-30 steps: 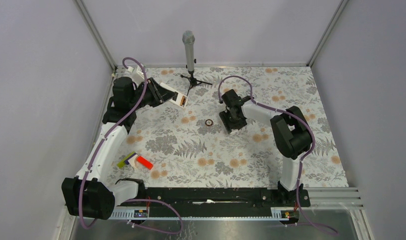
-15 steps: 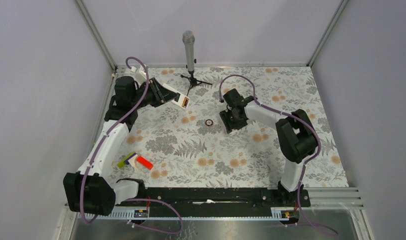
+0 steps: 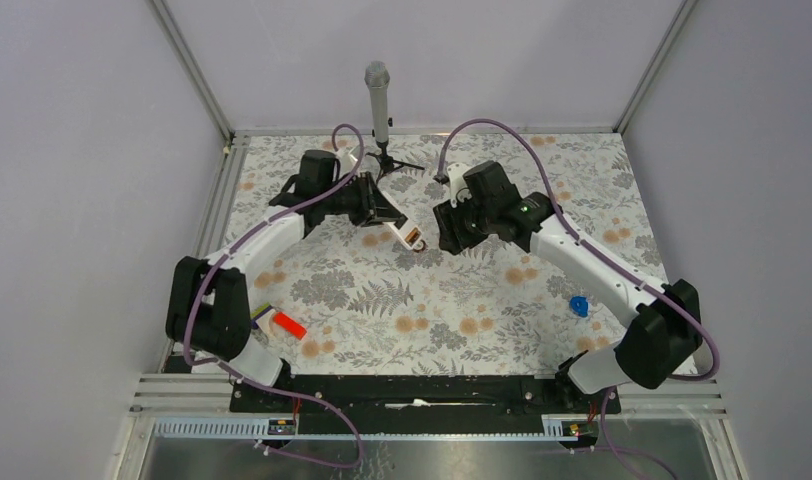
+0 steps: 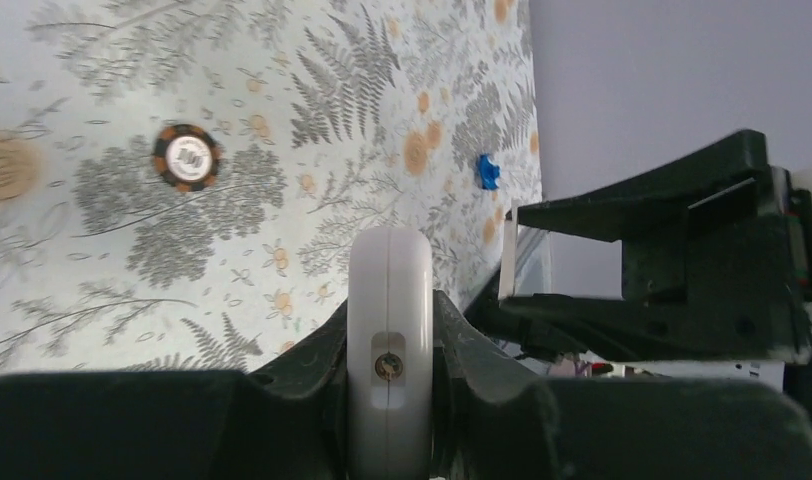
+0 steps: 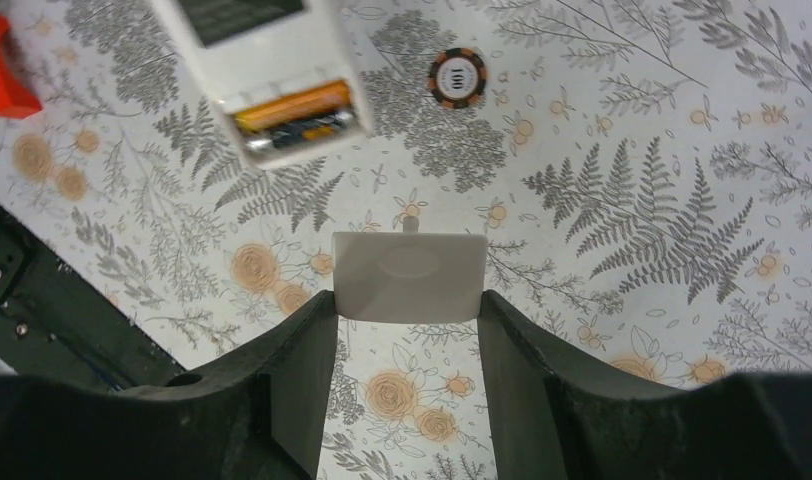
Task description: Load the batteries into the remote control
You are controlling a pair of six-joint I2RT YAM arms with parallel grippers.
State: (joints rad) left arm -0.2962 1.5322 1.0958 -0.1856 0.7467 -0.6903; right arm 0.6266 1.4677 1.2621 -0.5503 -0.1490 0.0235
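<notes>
My left gripper (image 4: 389, 312) is shut on the remote control (image 4: 389, 350), seen edge-on as a white rounded slab. In the top view the left gripper (image 3: 395, 221) holds it above the middle of the mat. In the right wrist view the remote control (image 5: 254, 62) shows its white back with the end bay open. The batteries (image 5: 293, 114), one orange and one dark, lie side by side in that bay. My right gripper (image 5: 410, 303) is shut on a small flat white cover plate (image 5: 410, 275), just short of the open bay. From above, the right gripper (image 3: 450, 232) faces the remote's end.
A small poker chip (image 5: 457, 77) lies on the floral mat by the remote's end. A blue piece (image 3: 579, 305) sits at the right, and a red-and-white block (image 3: 279, 322) at the near left. A microphone on a stand (image 3: 379, 105) rises at the back.
My left arm has swung the remote from the back left to the middle of the mat. The right gripper has lifted and turned toward it, and the blue piece has come into sight.
</notes>
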